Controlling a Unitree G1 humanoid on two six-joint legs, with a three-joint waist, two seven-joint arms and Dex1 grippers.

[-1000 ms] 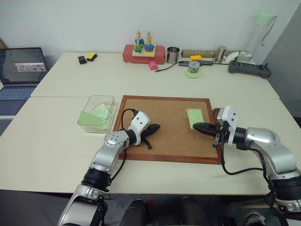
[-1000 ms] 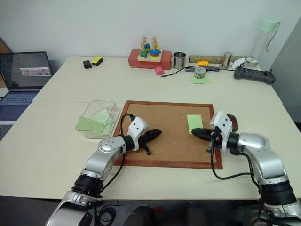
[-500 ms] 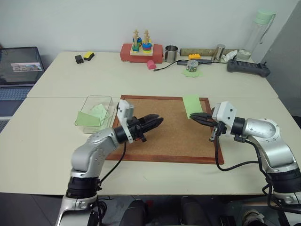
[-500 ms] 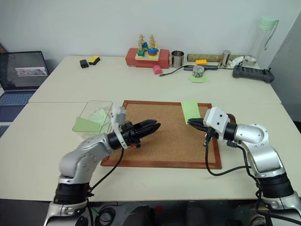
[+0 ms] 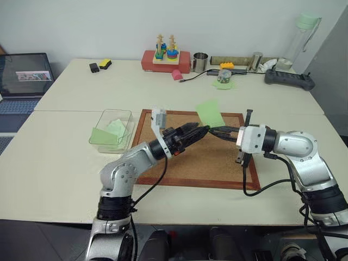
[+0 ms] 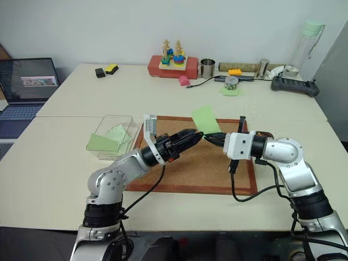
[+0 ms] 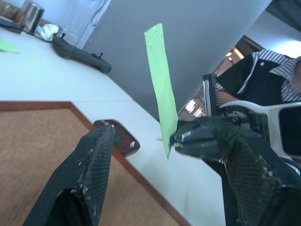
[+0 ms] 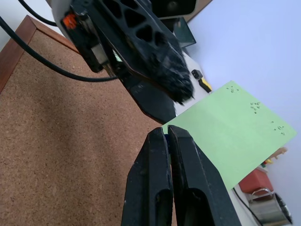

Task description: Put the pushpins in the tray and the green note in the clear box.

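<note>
Right now the green note (image 5: 210,113) is off the cork board (image 5: 217,163) and up in the air over its middle, pinched by its lower corner in the right gripper (image 5: 213,130), whose two fingers are pressed tight together on the paper. From that corner the note's long axis runs up and away toward the far side; it stands nearly edge-on to the left gripper (image 5: 197,131), as the left wrist view shows. That gripper sits just left of the pinch point, tips almost meeting the right one's, jaws spread wide with nothing between them; the note's lower edge lies straight ahead in the gap, slightly toward the right-hand finger (image 7: 244,165). So the handover hinges on this: the left jaws need to close across the flat of the paper, above or beside the right fingers, not on them. The clear box (image 5: 112,130) is on the table off the board's left edge, already with green paper in it, so the left arm is the nearer carrier. The tray (image 7: 117,139) sits by the board's right edge; there are small light specks in it, but I can't tell if those are the pushpins.
</note>
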